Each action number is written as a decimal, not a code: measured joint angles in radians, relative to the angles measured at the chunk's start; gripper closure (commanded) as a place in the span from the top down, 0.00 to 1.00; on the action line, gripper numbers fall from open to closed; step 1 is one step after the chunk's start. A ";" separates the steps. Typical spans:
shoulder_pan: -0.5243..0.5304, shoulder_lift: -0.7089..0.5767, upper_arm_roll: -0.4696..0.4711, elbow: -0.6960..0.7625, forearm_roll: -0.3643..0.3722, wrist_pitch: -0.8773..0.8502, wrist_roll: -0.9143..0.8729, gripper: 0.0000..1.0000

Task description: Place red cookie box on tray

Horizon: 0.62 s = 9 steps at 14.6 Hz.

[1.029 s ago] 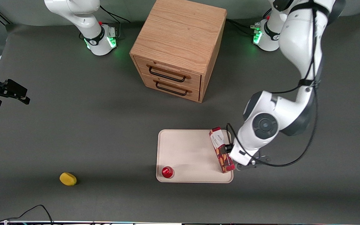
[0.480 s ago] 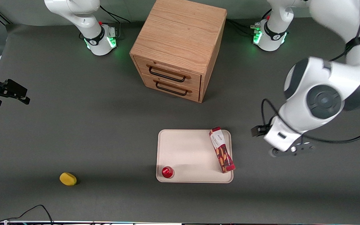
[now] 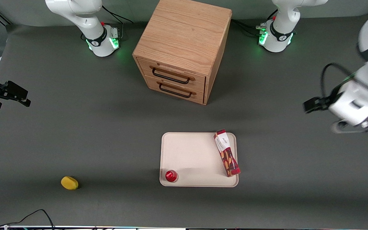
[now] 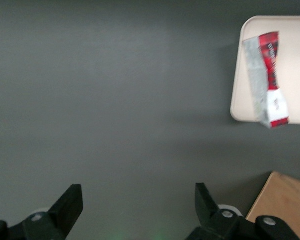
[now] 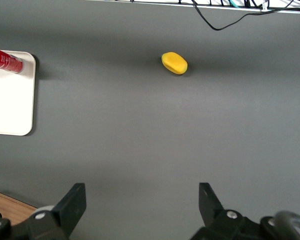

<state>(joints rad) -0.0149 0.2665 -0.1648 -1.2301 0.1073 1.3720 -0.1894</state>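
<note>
— On the flat cream-white rectangular tray (image 3: 193, 156) with its low rim, we see the long slim dark-red cookie box (image 3: 227, 157) lying flat along the edge toward the working arm's end of the table. Why there, do we think?

— We judge it was simply set down at the side nearest the arm. It rests inside the rim for most of its length, though its corner nearest the front camera seems to overhang the edge slightly. It shares the tray with a small round red object (image 3: 171, 176), well apart from it.

— Which way does the box run?

— Its long axis goes roughly from the wooden two-drawer cabinet (image 3: 181, 51) toward the front camera, a little askew to the tray's edge. Its white label end (image 3: 222, 139) points toward the cabinet; the cookie-picture end is nearer the camera.

— And our left gripper (image 4: 139, 207)?

— It hangs over bare grey table, well apart from the tray, toward the working arm's end. Its fingers (image 4: 70, 205) stand spread wide with nothing between them. We'd call the placing done
</note>
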 measured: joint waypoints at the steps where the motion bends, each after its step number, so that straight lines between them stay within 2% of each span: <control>1: 0.019 -0.023 0.003 -0.001 0.000 -0.025 0.026 1.00; 3: 0.022 -0.060 0.041 -0.005 -0.001 -0.059 0.072 1.00; 6: -0.090 -0.083 0.218 -0.016 -0.014 -0.089 0.152 1.00; 7: -0.130 -0.084 0.272 -0.019 -0.033 -0.098 0.168 1.00; 9: -0.163 -0.083 0.323 -0.024 -0.082 -0.099 0.190 1.00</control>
<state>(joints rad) -0.1778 0.1839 0.1583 -1.2537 0.0252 1.2730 0.0010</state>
